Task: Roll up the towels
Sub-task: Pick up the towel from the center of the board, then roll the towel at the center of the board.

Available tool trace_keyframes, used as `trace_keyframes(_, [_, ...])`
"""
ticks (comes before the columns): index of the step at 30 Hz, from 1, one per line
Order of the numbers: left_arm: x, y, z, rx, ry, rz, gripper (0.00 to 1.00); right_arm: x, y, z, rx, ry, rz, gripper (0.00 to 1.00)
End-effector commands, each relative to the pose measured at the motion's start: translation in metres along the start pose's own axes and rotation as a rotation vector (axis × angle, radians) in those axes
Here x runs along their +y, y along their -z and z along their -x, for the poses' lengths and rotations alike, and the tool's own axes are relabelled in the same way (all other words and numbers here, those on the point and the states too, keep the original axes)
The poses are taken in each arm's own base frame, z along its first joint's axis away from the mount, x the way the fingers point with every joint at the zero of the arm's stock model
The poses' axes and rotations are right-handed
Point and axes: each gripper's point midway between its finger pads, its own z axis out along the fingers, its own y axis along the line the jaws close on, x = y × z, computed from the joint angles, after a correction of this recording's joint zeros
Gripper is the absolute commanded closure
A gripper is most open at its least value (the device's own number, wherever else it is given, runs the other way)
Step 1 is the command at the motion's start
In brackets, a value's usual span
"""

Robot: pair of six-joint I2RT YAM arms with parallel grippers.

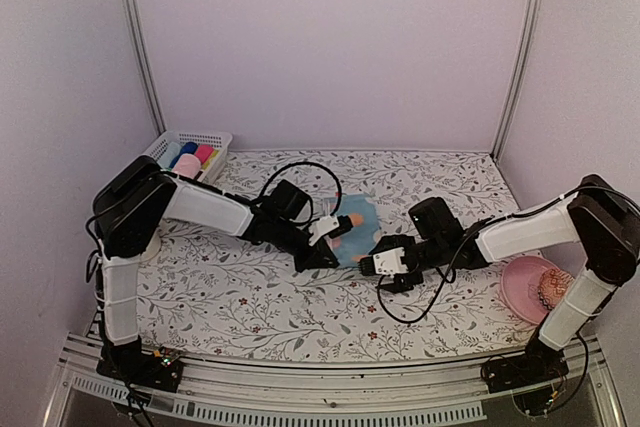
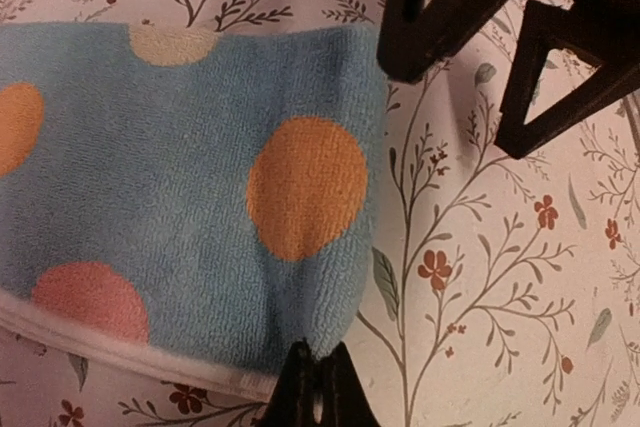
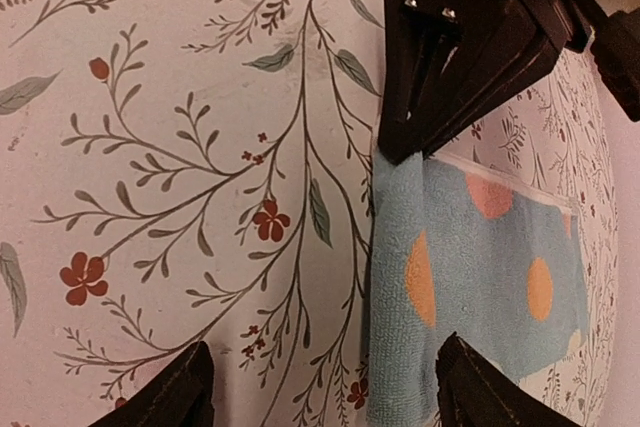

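The left hand (image 2: pixel 316 395) pinches the blue towel (image 2: pixel 180 197) at its corner

High view facing table (image 1: pixel 250 297) from behind, wrist views close, downward, apparently sharing the blue towel (image 2: pixel 150 197)

- We can read no text, label, brand, number or sign in any of the three views.
- The light blue towel (image 2: pixel 150 197) bears only round coloured patches, and the table cover (image 2: pixel 500 297) only printed sprigs and flowers.
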Motion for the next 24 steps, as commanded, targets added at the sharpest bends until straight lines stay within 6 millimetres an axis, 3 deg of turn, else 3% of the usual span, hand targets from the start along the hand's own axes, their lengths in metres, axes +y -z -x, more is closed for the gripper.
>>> trace_keyframes(1, [-0.005,-0.003,-0.007,0.011,0.058,-0.074,1.0,-0.027,-0.01,-0.014,0.089,-0.032,-0.145,0.26])
trace_keyframes(8, [-0.003,-0.002,-0.01,0.013,0.068,-0.081,1.0,-0.024,-0.023,-0.03,0.15,-0.068,-0.129,0.4])
trace_keyframes(20, [0.004,0.001,-0.009,0.02,0.07,-0.042,0.99,-0.005,-0.028,-0.02,0.119,-0.136,0.023,0.89])
trace_keyframes(22, [0.004,0.004,-0.007,0.018,0.067,-0.03,0.83,-0.003,-0.027,-0.016,0.108,-0.153,0.053,0.95])
trace_keyframes(24, [0.004,0.011,-0.003,0.001,0.056,-0.005,0.61,-0.001,-0.027,-0.014,0.104,-0.182,0.086,0.96])
